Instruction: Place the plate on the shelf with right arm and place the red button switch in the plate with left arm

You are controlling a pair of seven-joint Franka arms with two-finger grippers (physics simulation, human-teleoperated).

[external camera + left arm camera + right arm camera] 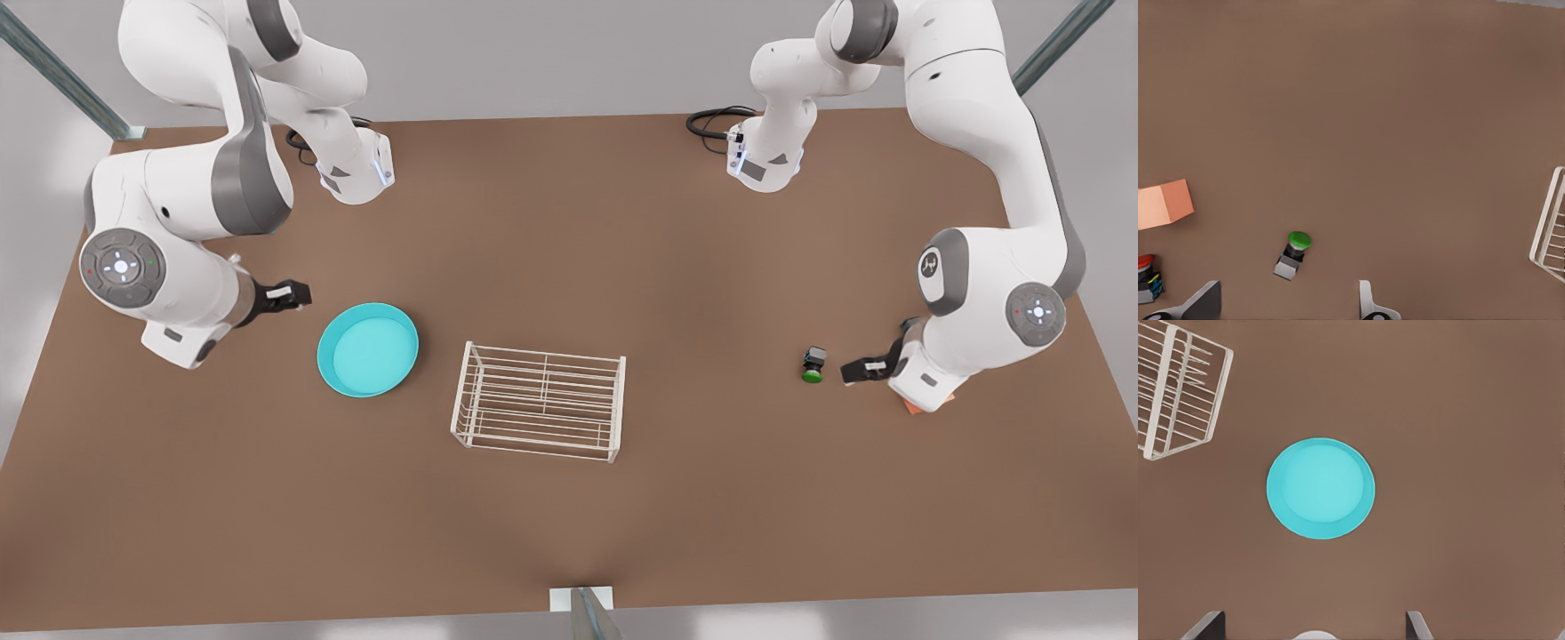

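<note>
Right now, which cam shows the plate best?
Right wrist view: the plate sits whole and centred, seen from straight above, beyond the open right gripper. The front view shows it whole too but smaller and at a slant, on the table between the right gripper and the shelf.

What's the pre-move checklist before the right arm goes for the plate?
1. Plate flat on the table, nothing in it: ok.
2. Right hand open, above the plate, not touching: ok.
3. Shelf upright beside the plate, top bars bare: ok.
4. Left hand open, above the table near the green button switch, holding nothing: ok.
5. Red button switch next to the orange block, apart from the green one: ok.
6. Rim grasp point: cannot tell.
</note>
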